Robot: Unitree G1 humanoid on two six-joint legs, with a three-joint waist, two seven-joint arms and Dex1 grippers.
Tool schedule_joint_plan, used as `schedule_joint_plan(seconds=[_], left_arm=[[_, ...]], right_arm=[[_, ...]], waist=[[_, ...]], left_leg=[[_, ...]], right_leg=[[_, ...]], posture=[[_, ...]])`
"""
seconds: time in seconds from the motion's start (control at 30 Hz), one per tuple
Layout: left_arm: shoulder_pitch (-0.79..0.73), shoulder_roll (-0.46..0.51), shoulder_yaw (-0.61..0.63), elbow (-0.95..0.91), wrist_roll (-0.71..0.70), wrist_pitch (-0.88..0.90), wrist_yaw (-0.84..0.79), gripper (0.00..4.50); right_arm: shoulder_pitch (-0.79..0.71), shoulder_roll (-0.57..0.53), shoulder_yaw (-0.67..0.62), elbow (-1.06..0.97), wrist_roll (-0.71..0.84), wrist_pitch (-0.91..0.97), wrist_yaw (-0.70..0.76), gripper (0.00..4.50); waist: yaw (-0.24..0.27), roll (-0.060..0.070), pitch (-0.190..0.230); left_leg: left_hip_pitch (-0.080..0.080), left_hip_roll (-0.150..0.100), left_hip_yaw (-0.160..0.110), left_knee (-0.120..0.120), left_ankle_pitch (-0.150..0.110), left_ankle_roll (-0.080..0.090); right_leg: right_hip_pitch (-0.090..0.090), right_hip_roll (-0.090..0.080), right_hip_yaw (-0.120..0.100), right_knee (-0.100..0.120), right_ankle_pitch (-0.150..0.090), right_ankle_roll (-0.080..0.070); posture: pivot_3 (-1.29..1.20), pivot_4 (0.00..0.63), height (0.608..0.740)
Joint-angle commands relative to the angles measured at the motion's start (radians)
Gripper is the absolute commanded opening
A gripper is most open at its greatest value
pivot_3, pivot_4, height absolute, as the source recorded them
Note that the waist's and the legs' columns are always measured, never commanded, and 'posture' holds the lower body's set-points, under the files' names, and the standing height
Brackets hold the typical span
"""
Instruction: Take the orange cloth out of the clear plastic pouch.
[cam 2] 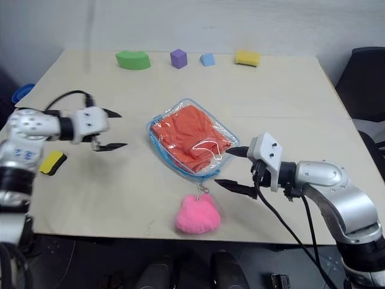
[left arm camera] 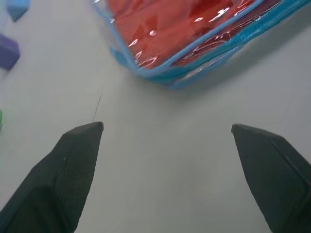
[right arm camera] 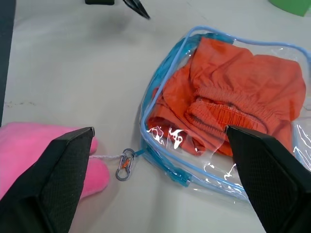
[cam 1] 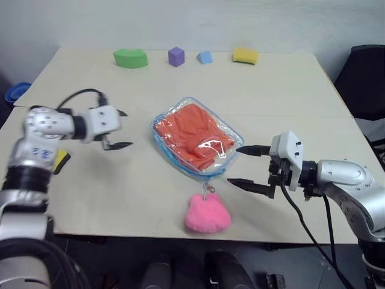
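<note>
Silver arms – white wrist blocks, black cables – each hand (cam 1: 248,167) with two black fingers

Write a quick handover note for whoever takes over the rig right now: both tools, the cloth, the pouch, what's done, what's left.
Left tool: open, empty, raised over the table left of the clear plastic pouch.
Right tool: open, empty, at the pouch's right corner near the zipper end.
Orange cloth: bunched up, fully inside the pouch, which lies flat mid-table; pink fluffy charm clipped on, lying toward the near edge.
Done: nothing yet.
Left: hold the pouch, pull the cloth out.
</note>
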State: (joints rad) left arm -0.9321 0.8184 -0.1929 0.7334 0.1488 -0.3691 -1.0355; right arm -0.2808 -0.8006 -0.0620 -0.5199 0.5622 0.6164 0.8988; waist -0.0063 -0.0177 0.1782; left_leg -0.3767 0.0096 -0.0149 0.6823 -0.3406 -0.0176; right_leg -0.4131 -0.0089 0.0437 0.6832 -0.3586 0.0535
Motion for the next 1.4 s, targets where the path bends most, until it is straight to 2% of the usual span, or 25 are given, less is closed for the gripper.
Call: schedule_joint_plan(seconds=[0.03,0.17,0.37,0.47,0.57,0.7,0.8,0.87,0.9,1.03,1.17,1.27,1.4], left_arm=[[-0.120,-0.041,-0.065,0.210,0.099,-0.189,0.036,4.49],[-0.214,-0.111,-0.120,0.375,0.172,-0.280,0.090,4.49],[-0.285,-0.197,-0.157,0.498,0.258,-0.277,0.264,4.49],[-0.296,-0.223,-0.168,0.528,0.288,-0.254,0.335,3.90],[-0.293,-0.233,-0.163,0.541,0.291,-0.241,0.350,2.98],[-0.276,-0.232,-0.137,0.528,0.255,-0.223,0.285,1.73],[-0.232,-0.212,-0.109,0.480,0.209,-0.196,0.172,0.83],[-0.169,-0.185,-0.082,0.375,0.163,-0.106,0.091,0.25],[-0.138,-0.172,-0.071,0.316,0.146,-0.065,0.067,0.25],[0.155,-0.114,0.032,-0.267,0.116,0.418,0.076,0.25],[0.424,-0.115,0.079,-0.804,0.156,0.847,0.077,0.25],[0.521,-0.118,0.071,-1.009,0.211,1.032,0.119,0.25],[0.567,-0.122,0.061,-1.126,0.257,1.196,0.179,0.25]], right_arm=[[0.040,-0.012,-0.069,-0.090,0.027,0.027,-0.050,4.50],[0.101,-0.015,-0.119,-0.153,0.039,0.056,-0.097,4.50],[0.157,-0.018,-0.163,-0.210,0.057,0.083,-0.138,4.50],[0.160,-0.021,-0.167,-0.215,0.062,0.089,-0.147,4.50],[0.158,-0.026,-0.170,-0.215,0.067,0.092,-0.149,4.50],[0.153,-0.034,-0.162,-0.206,0.070,0.087,-0.143,4.50],[0.145,-0.035,-0.144,-0.194,0.065,0.081,-0.136,4.50],[0.135,-0.035,-0.131,-0.186,0.064,0.079,-0.128,4.50],[0.133,-0.034,-0.128,-0.185,0.063,0.079,-0.125,4.50],[0.124,-0.034,-0.110,-0.164,0.055,0.067,-0.106,4.50],[0.110,-0.033,-0.087,-0.145,0.049,0.058,-0.092,4.50],[0.097,-0.031,-0.075,-0.133,0.048,0.054,-0.079,4.50],[0.075,-0.035,-0.059,-0.106,0.039,0.042,-0.058,4.50]], waist=[[-0.005,0.000,0.000],[-0.006,-0.001,0.000],[0.005,-0.001,0.001],[0.006,-0.001,0.001],[0.005,-0.001,0.001],[0.005,-0.002,0.001],[0.003,-0.002,0.001],[0.000,-0.002,0.001],[-0.002,-0.002,0.001],[-0.021,-0.001,0.000],[-0.024,-0.001,0.000],[-0.019,-0.001,0.000],[-0.018,-0.001,0.000]], left_leg=[[0.000,0.000,0.000,0.000,0.000,0.000],[-0.001,0.000,0.001,0.000,0.000,-0.001],[-0.001,0.000,0.000,0.001,0.000,0.000],[-0.001,0.000,0.000,0.002,0.000,-0.001],[-0.001,0.000,0.000,0.002,0.001,-0.001],[-0.001,0.000,0.000,0.002,0.001,-0.002],[-0.001,0.000,0.000,0.002,0.001,-0.002],[0.000,0.000,0.001,0.001,0.001,-0.002],[0.000,0.000,0.000,0.001,0.001,-0.002],[0.001,0.001,0.000,0.001,0.001,-0.002],[0.002,0.002,0.000,0.000,0.001,-0.002],[0.003,0.001,-0.001,0.000,0.000,0.000],[0.005,0.001,-0.001,0.000,-0.001,0.001]], right_leg=[[0.000,0.000,0.000,0.000,0.000,0.000],[-0.001,0.000,0.001,0.000,0.000,0.000],[-0.001,0.000,0.001,-0.001,0.000,0.000],[-0.001,0.000,0.001,0.000,0.000,0.000],[-0.001,0.000,0.001,0.000,0.000,0.000],[-0.001,0.000,0.001,0.000,0.000,0.000],[-0.001,0.000,0.001,0.002,0.000,0.000],[-0.001,0.000,0.001,0.004,0.000,0.000],[-0.001,0.000,0.001,0.005,0.000,0.000],[-0.001,0.000,0.002,0.006,0.000,0.000],[-0.001,0.001,0.003,0.006,0.000,0.000],[0.001,0.001,0.003,0.005,0.000,0.000],[0.004,0.001,0.003,0.002,0.000,0.000]], posture=[[0.00,0.150,0.740],[0.00,0.150,0.740],[0.00,0.150,0.740],[0.00,0.150,0.740],[0.00,0.150,0.740],[0.00,0.150,0.740],[0.00,0.150,0.740],[0.00,0.150,0.740],[0.00,0.150,0.740],[0.00,0.150,0.740],[0.00,0.150,0.740],[0.00,0.150,0.740],[0.00,0.150,0.740]])
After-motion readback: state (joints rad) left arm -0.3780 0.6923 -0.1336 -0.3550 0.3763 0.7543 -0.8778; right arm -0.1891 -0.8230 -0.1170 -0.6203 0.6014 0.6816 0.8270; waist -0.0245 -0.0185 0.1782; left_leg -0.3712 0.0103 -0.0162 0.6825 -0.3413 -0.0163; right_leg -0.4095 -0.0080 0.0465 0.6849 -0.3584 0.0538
